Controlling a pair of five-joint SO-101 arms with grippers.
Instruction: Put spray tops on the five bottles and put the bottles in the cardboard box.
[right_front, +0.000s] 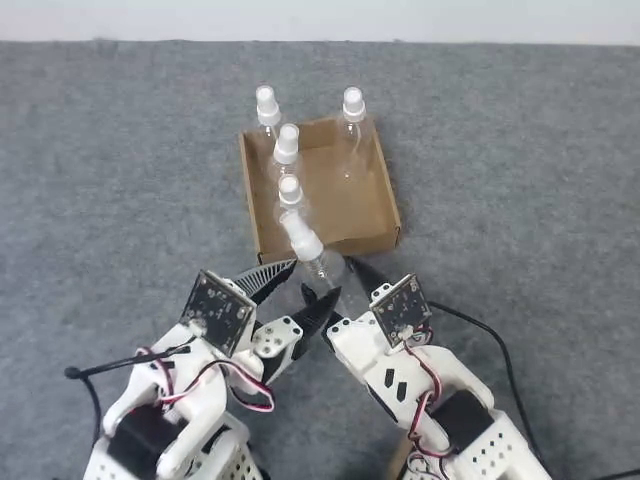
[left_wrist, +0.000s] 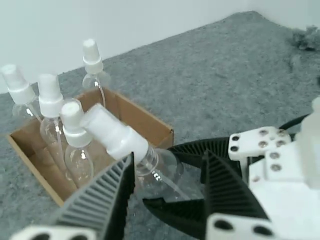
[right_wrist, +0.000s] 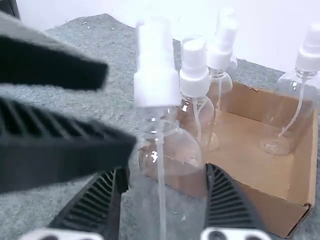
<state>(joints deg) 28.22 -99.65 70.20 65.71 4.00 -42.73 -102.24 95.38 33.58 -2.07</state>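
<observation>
Holds clear plastic bottle w/ white spray top (right_front: 322, 266) clamped in right gripper (right_wrist: 162, 172) jaws, tilted, just outside near wall of brown cardboard box (right_front: 388, 200). Has left gripper (left_wrist: 169, 160) jaws spread open either side of it; top already on, so prob. only steadying. Needs lift over that wall. Finds other capped bottles (right_front: 288, 165) mostly along box's left in high view, w/ open floor near right.

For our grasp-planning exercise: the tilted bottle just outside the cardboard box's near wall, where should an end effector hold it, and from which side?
Probably grip the fifth bottle round its clear body, below the white spray top, which is narrower. Come from the arms' side, jaws either side of the body: the cardboard box and its standing bottles block the far side.
</observation>
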